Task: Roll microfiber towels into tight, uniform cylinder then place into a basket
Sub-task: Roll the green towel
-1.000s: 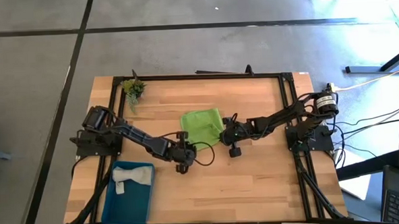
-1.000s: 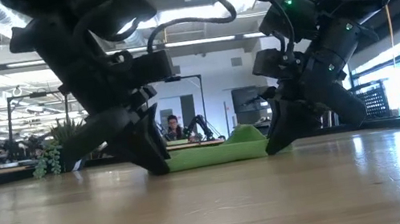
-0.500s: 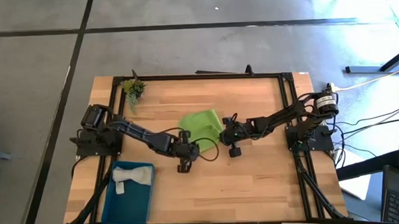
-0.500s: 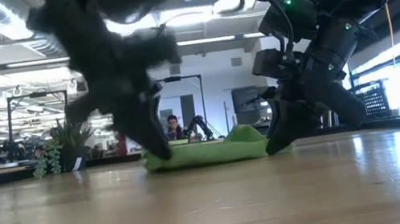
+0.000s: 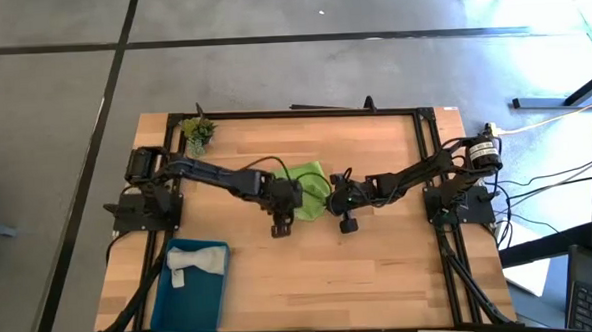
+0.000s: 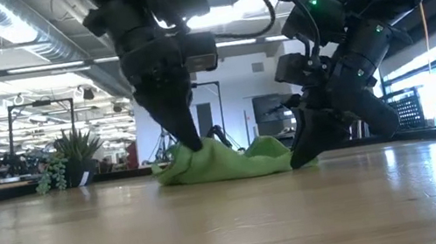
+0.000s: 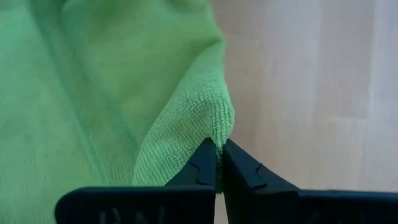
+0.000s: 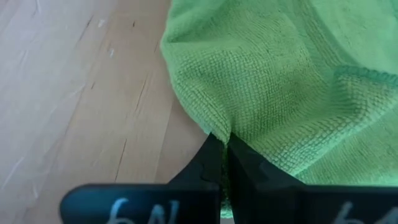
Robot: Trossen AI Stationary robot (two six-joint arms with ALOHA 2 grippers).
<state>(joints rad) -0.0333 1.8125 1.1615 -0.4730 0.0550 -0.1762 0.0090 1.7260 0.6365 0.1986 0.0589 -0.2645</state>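
Observation:
The lime green microfiber towel (image 5: pixel 312 178) lies bunched at the table's middle, its underside on the wood. My left gripper (image 5: pixel 284 201) is shut on its left near corner. My right gripper (image 5: pixel 334 198) is shut on its right near corner. In the low view the towel (image 6: pixel 238 161) humps up at its left end under my left gripper (image 6: pixel 195 144), while my right gripper (image 6: pixel 299 160) stays down at the table. The teal basket (image 5: pixel 166 297) stands at the near left with the grey towel (image 5: pixel 196 260) lying in it. My left gripper pinches the green towel's corner tip (image 7: pixel 217 127) between its two fingers, slanting down from above. That corner is raised off the table and the cloth falls slack from it onto the wood. My right gripper pinches the towel's edge at its other near corner (image 8: pixel 219 127) between its two fingers, slanting down from the table's right. That corner lies low on the table (image 6: pixel 289 161).
A small green plant sprig (image 5: pixel 197 132) sits at the far left corner. The table's black frame (image 5: pixel 304 113) runs round the wood. Bare wood (image 5: pixel 361 273) stretches along the near side, right of the basket.
My left gripper has gone up and toward the table's right and far edges, turning as it went, with the green towel's left near corner. The towel's left side has lifted and bunched toward the right; its right corner has stayed put.

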